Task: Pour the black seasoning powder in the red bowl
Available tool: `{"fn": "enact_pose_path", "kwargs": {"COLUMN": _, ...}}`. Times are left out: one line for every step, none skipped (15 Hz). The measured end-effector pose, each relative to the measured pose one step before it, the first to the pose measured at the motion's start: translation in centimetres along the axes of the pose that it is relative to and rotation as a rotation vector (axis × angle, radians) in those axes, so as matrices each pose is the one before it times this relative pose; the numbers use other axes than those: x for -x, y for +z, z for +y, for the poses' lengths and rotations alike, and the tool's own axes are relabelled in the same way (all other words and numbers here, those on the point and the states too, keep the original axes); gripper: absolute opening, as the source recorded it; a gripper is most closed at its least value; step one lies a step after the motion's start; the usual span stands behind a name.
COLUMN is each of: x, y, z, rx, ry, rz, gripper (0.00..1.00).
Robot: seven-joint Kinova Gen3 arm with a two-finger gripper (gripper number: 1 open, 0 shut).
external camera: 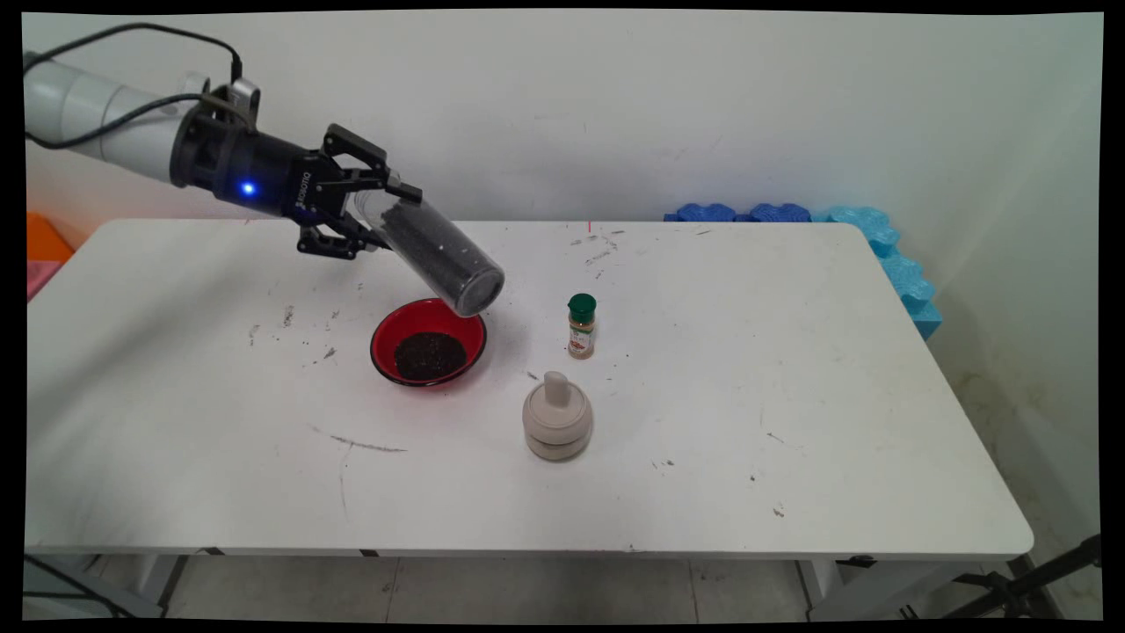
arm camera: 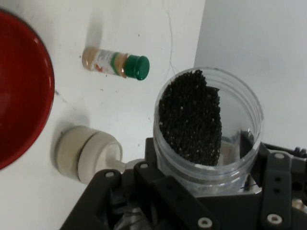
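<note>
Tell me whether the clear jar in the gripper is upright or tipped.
Tipped. The jar slants down from the gripper, its base low by the red bowl, dark grains lying along its lower side.

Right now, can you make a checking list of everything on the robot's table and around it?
Surface: white table, scuffed and marked with dark specks.
Things: clear jar of black grains, tilted base-down by the red bowl, which holds a dark pile.
Clutter: green-capped spice bottle upright; beige lidded pot nearer the table's front.
Gripper: gripper shut on the jar near its mouth.
Cables: black cables along the arm.
Surroundings: blue foam pieces at the wall; orange object at left.
</note>
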Motion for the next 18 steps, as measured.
{"fn": "enact_pose_path", "kwargs": {"x": 0.045, "y": -0.179, "z": 0.258, "rx": -0.00327, "ry": 0.03667, "rz": 0.00153, "gripper": 0.00}}
{"fn": "enact_pose_path", "kwargs": {"x": 0.065, "y": -0.227, "z": 0.338, "rx": -0.00376, "ry": 0.05332, "rz": -0.00002, "gripper": 0.00}}
{"fn": "enact_pose_path", "kwargs": {"x": 0.073, "y": -0.139, "z": 0.301, "rx": -0.00176, "ry": 0.04727, "rz": -0.00258, "gripper": 0.00}}
{"fn": "enact_pose_path", "kwargs": {"x": 0.075, "y": -0.135, "z": 0.321, "rx": -0.00050, "ry": 0.04993, "rz": -0.00351, "gripper": 0.00}}
{"fn": "enact_pose_path", "kwargs": {"x": 0.080, "y": -0.157, "z": 0.356, "rx": 0.00004, "ry": 0.05478, "rz": -0.00402, "gripper": 0.00}}
{"fn": "enact_pose_path", "kwargs": {"x": 0.042, "y": -0.122, "z": 0.365, "rx": 0.00001, "ry": 0.05360, "rz": -0.00409, "gripper": 0.00}}
{"fn": "enact_pose_path", "kwargs": {"x": 0.025, "y": -0.111, "z": 0.293, "rx": 0.00021, "ry": 0.04217, "rz": -0.00318, "gripper": 0.00}}
{"fn": "enact_pose_path", "kwargs": {"x": 0.023, "y": -0.146, "z": 0.324, "rx": 0.00070, "ry": 0.04451, "rz": -0.00323, "gripper": 0.00}}
{"fn": "enact_pose_path", "kwargs": {"x": -0.044, "y": -0.100, "z": 0.293, "rx": -0.00088, "ry": 0.04197, "rz": -0.00321, "gripper": 0.00}}
{"fn": "enact_pose_path", "kwargs": {"x": -0.038, "y": -0.096, "z": 0.232, "rx": -0.00019, "ry": 0.03359, "rz": -0.00222, "gripper": 0.00}}
{"fn": "enact_pose_path", "kwargs": {"x": -0.042, "y": -0.105, "z": 0.247, "rx": 0.00042, "ry": 0.03621, "rz": -0.00277, "gripper": 0.00}}
{"fn": "enact_pose_path", "kwargs": {"x": -0.056, "y": -0.095, "z": 0.237, "rx": 0.00041, "ry": 0.03550, "rz": -0.00247, "gripper": 0.00}}
{"fn": "enact_pose_path", "kwargs": {"x": -0.056, "y": -0.053, "z": 0.176, "rx": -0.00020, "ry": 0.02873, "rz": -0.00253, "gripper": 0.00}}
{"fn": "enact_pose_path", "kwargs": {"x": -0.075, "y": -0.053, "z": 0.195, "rx": -0.00040, "ry": 0.03243, "rz": -0.00243, "gripper": 0.00}}
{"fn": "enact_pose_path", "kwargs": {"x": -0.085, "y": -0.066, "z": 0.168, "rx": -0.00151, "ry": 0.03317, "rz": -0.00109, "gripper": 0.00}}
{"fn": "enact_pose_path", "kwargs": {"x": -0.076, "y": -0.047, "z": 0.119, "rx": -0.00205, "ry": 0.02879, "rz": -0.00070, "gripper": 0.00}}
{"fn": "enact_pose_path", "kwargs": {"x": -0.085, "y": -0.053, "z": 0.129, "rx": -0.00245, "ry": 0.03513, "rz": -0.00091, "gripper": 0.00}}
{"fn": "enact_pose_path", "kwargs": {"x": -0.070, "y": -0.034, "z": 0.127, "rx": -0.00267, "ry": 0.03818, "rz": -0.00260, "gripper": 0.00}}
